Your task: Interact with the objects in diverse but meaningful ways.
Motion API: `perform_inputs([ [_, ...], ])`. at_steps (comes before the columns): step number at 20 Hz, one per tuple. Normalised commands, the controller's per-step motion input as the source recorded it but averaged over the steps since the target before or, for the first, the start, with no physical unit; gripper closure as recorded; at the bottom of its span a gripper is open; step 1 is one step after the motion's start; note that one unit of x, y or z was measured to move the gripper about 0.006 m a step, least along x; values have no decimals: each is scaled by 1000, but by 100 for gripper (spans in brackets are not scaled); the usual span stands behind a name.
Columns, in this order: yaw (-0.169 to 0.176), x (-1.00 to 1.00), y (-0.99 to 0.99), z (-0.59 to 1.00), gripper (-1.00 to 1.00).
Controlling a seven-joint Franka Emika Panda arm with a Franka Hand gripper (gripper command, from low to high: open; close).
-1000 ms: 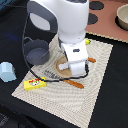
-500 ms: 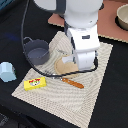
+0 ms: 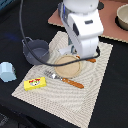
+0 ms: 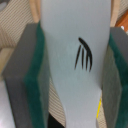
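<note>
Your pincer (image 4: 75, 75) is clamped on a pale blue-grey flat piece (image 4: 75, 55) with a black claw-like mark; both green pads (image 4: 36, 100) press its sides. From outside, the arm (image 3: 82, 27) hides the pincer and hangs over a round wooden plate (image 3: 67, 66) on the woven mat (image 3: 65, 100). Just near of the plate lies a fork (image 3: 62, 79) with an orange handle. At the mat's left edge sits the pot (image 3: 36, 50), the yellow box (image 3: 35, 83) nearer, the carton (image 3: 7, 71) further left off the mat.
</note>
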Motion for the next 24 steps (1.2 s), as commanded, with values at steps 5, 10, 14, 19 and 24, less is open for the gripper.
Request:
perform_inputs([
  [5, 70, -588, 761, 265, 100],
  [10, 54, -525, 818, 151, 100],
  [14, 66, -574, 455, -310, 100],
  [19, 74, -659, 276, -562, 100],
  [24, 71, -723, 174, -754, 100],
])
